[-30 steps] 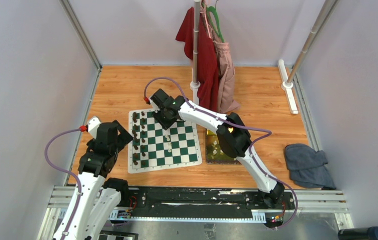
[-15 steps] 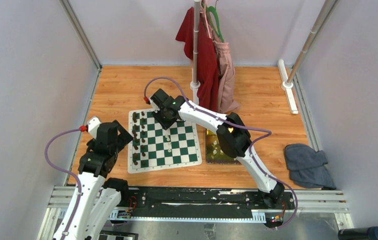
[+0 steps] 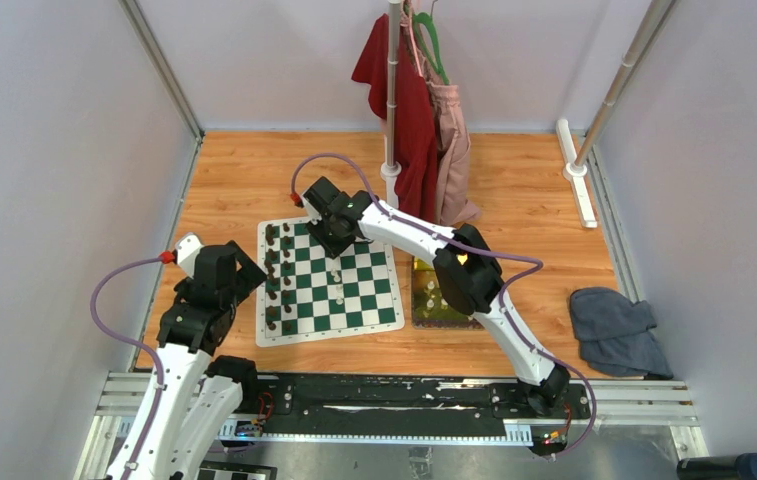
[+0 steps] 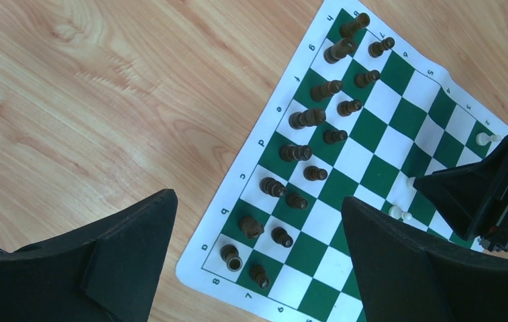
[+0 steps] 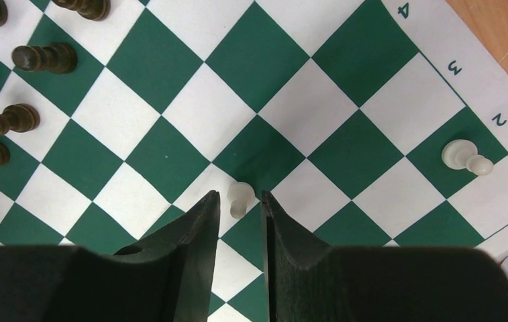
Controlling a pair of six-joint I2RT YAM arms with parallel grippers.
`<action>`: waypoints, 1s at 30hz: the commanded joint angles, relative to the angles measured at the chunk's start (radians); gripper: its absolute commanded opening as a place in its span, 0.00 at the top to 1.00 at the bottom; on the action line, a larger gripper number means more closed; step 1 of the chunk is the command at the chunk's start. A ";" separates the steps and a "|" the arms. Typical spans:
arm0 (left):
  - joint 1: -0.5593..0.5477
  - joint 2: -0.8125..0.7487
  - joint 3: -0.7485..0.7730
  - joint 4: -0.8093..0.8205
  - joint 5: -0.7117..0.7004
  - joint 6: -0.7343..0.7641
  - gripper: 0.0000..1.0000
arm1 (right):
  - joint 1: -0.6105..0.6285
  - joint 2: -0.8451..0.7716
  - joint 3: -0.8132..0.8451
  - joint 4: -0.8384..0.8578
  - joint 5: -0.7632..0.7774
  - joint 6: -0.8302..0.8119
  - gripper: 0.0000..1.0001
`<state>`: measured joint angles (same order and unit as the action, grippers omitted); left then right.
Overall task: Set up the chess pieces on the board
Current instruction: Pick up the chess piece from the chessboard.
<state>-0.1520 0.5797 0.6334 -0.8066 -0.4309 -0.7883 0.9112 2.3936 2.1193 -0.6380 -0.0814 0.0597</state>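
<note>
Chess pieces (image 5: 464, 158) (cream-white, round-headed) sit on the green-and-white board (image 5: 264, 60)

1. Laid flat on table (image 3: 254, 170), left of centre: board (image 3: 369, 305).
2. Along its left edge: two files of chessmen (image 3: 276, 280).
3. On mid-board squares: chess pieces (image 3: 335, 276).
4. Just right of board: tray (image 3: 432, 322); well beyond: cloth (image 3: 616, 330).

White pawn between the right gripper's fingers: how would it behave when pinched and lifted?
The white pawn looks small, plastic: probably light and rigid. Its rounded body might slip in the right gripper; narrow-based, it could tip if nudged.
</note>
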 commanded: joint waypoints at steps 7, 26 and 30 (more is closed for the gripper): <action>0.005 0.019 -0.012 0.032 -0.020 0.020 0.00 | -0.015 0.037 -0.025 0.003 -0.017 0.021 0.68; 0.005 0.015 -0.013 0.038 -0.012 0.019 0.00 | -0.015 -0.008 -0.044 0.002 0.025 0.017 0.95; 0.005 0.015 -0.011 0.040 -0.006 0.014 0.00 | -0.026 -0.028 -0.040 -0.004 0.051 0.014 0.98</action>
<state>-0.1520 0.5983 0.6273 -0.7860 -0.4305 -0.7742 0.9039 2.4039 2.0979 -0.6212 -0.0742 0.0792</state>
